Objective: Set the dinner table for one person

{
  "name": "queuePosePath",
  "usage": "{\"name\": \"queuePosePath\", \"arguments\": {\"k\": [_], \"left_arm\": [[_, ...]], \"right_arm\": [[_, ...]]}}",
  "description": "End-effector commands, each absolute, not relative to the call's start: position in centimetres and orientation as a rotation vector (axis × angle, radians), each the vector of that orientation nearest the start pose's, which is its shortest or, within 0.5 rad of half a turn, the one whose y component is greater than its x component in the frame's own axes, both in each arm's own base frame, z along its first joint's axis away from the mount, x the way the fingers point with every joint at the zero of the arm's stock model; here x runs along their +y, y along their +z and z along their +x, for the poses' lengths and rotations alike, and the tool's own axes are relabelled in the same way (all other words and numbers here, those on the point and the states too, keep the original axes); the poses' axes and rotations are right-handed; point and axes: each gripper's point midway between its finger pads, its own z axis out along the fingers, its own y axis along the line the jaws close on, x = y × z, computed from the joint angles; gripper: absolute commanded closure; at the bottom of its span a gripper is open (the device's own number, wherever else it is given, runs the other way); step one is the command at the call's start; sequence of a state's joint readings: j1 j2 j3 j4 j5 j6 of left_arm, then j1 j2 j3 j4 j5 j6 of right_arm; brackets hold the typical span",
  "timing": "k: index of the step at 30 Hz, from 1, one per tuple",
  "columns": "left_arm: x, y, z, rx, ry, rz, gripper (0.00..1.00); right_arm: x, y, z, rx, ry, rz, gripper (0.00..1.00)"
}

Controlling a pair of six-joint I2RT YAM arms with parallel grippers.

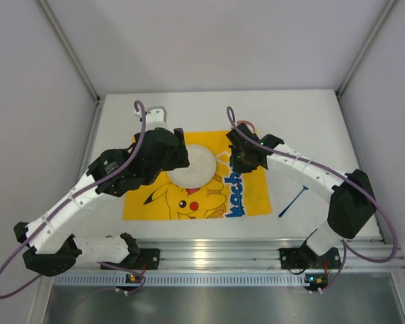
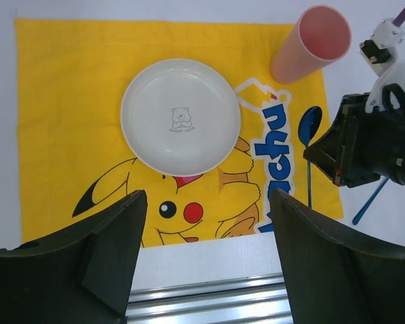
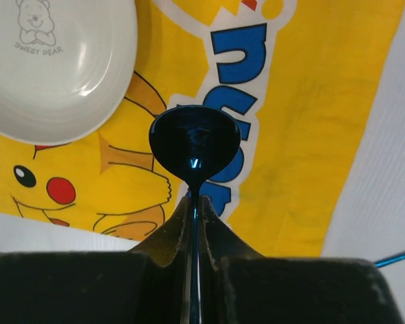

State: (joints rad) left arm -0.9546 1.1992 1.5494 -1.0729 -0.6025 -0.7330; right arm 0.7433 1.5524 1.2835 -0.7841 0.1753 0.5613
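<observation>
The white dinner table [image 1: 310,121] carries a yellow Pikachu mat [image 1: 256,196] with a white plate [image 1: 196,169] on its middle. My right gripper [image 3: 194,206] is shut on the handle of a dark blue spoon [image 3: 194,143] and holds it over the mat's right part, right of the plate [image 3: 54,67]. In the left wrist view, the spoon [image 2: 309,128] hangs beside the plate [image 2: 181,116]. A pink cup [image 2: 310,44] stands at the mat's far right corner. My left gripper [image 2: 206,226] is open and empty above the mat.
A second blue utensil [image 1: 293,201] lies on the bare table right of the mat, also visible in the left wrist view [image 2: 371,199]. A metal rail [image 1: 209,253] runs along the near edge. Grey walls enclose the table.
</observation>
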Motion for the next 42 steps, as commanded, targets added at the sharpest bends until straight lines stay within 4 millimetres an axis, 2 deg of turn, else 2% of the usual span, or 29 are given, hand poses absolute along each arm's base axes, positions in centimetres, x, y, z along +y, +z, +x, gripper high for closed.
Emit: {"name": "queuePosePath", "arguments": {"k": [1,3,4,5,6,8,9,11,18,19,20,21,22,23,26,28,32,33,35,36,37,38,39,40,41,42], "left_arm": [[-16.0,33.9,21.9,2.121,-0.26,-0.164,0.21],[-15.6,34.1,21.4,2.128,-0.274,-0.191,0.21],[-15.1,34.0,21.0,2.137,-0.272,-0.199,0.21],[-15.0,34.0,20.8,2.14,-0.28,-0.218,0.21],[-14.6,34.1,20.5,2.141,-0.285,-0.227,0.22],[-14.3,34.3,20.2,2.142,-0.3,-0.249,0.22],[-14.1,34.5,20.0,2.139,-0.307,-0.256,0.23],[-13.5,34.6,19.7,2.142,-0.297,-0.265,0.23],[-12.9,35.1,19.4,2.145,-0.284,-0.27,0.23],[-13.0,35.1,19.4,2.145,-0.287,-0.27,0.23],[-13.1,35.1,19.5,2.147,-0.284,-0.264,0.23],[-13.3,35.1,19.6,2.148,-0.285,-0.26,0.23],[-13.4,35.1,19.7,2.144,-0.286,-0.253,0.23],[-13.6,35.0,19.8,2.151,-0.279,-0.243,0.23],[-14.4,35.0,20.3,2.148,-0.274,-0.209,0.23],[-15.2,35.0,20.9,2.144,-0.275,-0.185,0.23],[-16.7,35.0,22.0,2.128,-0.276,-0.148,0.23],[-17.2,34.9,22.4,2.127,-0.273,-0.137,0.22],[-18.1,34.8,23.1,2.108,-0.285,-0.115,0.22],[-18.6,34.6,23.5,2.108,-0.283,-0.103,0.22],[-19.1,34.3,23.6,2.111,-0.283,-0.077,0.22],[-20.1,34.0,24.2,2.105,-0.296,-0.068,0.22],[-20.6,33.8,24.5,2.104,-0.302,-0.055,0.22],[-21.1,33.8,24.7,2.101,-0.307,-0.031,0.22],[-22.3,33.2,25.2,2.107,-0.325,-0.01,0.21],[-23.0,32.8,25.5,2.112,-0.332,0.008,0.21]], "right_arm": [[26.9,13.5,30.2,2.514,0.339,-0.16,1.0],[27.5,13.2,31.1,2.504,0.327,-0.155,1.0],[27.6,12.3,31.6,2.516,0.295,-0.152,1.0],[27.9,12.4,32.1,2.507,0.292,-0.14,1.0],[28.0,11.4,32.5,2.521,0.266,-0.14,1.0],[27.9,11.5,33.6,2.508,0.214,-0.096,1.0],[27.9,10.4,34.0,2.524,0.178,-0.088,1.0],[27.4,10.6,34.9,2.509,0.115,-0.031,1.0],[26.8,9.0,36.1,2.515,-0.005,0.028,1.0],[26.8,8.6,36.2,2.522,-0.012,0.024,0.97],[26.9,8.6,36.1,2.526,-0.018,0.016,0.89],[26.9,8.6,36.1,2.528,-0.013,0.013,0.71],[26.9,8.7,36.1,2.524,-0.008,0.009,0.63],[26.9,8.7,35.9,2.524,-0.007,0.007,0.49],[26.9,9.8,35.9,2.508,0.015,-0.009,0.42],[27.2,11.3,35.6,2.494,0.048,-0.034,0.41],[27.8,16.2,34.4,2.432,0.163,-0.073,0.42],[27.5,18.6,33.7,2.394,0.207,-0.069,0.42],[26.1,19.9,32.3,2.387,0.206,-0.059,0.41],[24.8,22.4,31.5,2.332,0.224,-0.026,0.41],[23.1,21.9,30.4,2.347,0.186,-0.006,0.39],[21.5,24.0,29.4,2.298,0.21,0.027,0.37],[19.9,24.4,28.8,2.279,0.183,0.061,0.35],[17.4,22.7,27.9,2.318,0.124,0.113,0.32],[15.5,23.5,26.9,2.295,0.138,0.169,0.28],[13.9,22.7,26.1,2.319,0.13,0.212,0.27]]}}
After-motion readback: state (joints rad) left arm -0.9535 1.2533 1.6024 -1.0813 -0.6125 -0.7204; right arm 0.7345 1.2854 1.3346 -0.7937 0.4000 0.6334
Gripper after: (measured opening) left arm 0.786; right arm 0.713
